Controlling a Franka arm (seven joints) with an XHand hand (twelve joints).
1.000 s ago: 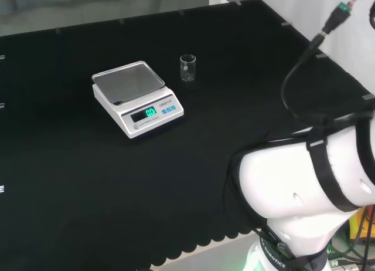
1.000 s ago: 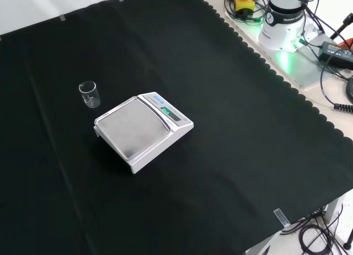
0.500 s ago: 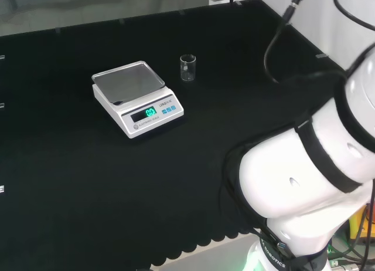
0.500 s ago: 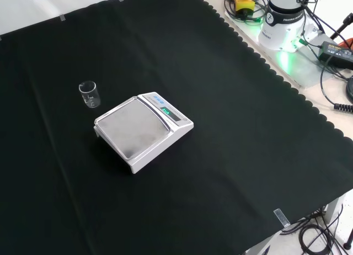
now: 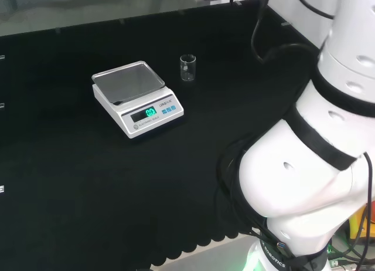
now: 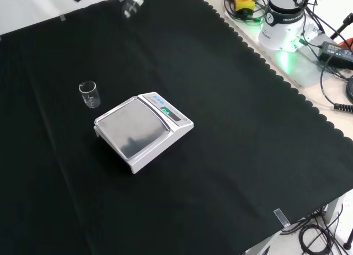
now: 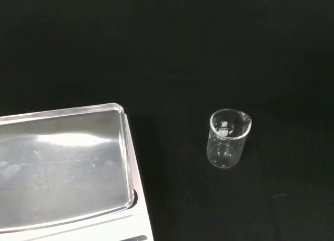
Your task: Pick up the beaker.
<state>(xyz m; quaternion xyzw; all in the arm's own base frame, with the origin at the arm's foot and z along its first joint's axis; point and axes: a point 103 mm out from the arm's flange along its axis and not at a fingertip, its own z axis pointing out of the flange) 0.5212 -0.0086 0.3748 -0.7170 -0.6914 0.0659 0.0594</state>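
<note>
Your beaker (image 5: 187,67) stands upright on the black cloth (image 5: 70,183) of the bench, apart from everything and held by nothing. It is clear glass with a small pouring lip, and the wrist view (image 7: 228,139) shows it looking empty. In the front view the beaker (image 6: 89,94) sits well below the hand (image 6: 134,3) and somewhat to its left, with bare cloth between them. The hand is high at the top edge of that view, blurred, so you cannot tell whether its fingers are straight or curled. It touches nothing that you can see.

Just beside the beaker is 1 scale (image 5: 137,98), white with a steel pan and a lit green display. In the head view the scale lies left of the beaker and a little nearer the camera; in the front view the scale (image 6: 143,131) lies to the beaker's right and lower, so it is farther from the hand than the beaker is. The 2 do not touch. The wrist view shows the pan (image 7: 62,165) bare, with a strip of cloth between its edge and the beaker.

The arm (image 5: 310,159) rises large and white at the right of the head view, and its base (image 6: 284,17) stands off the cloth at the top right of the front view.
</note>
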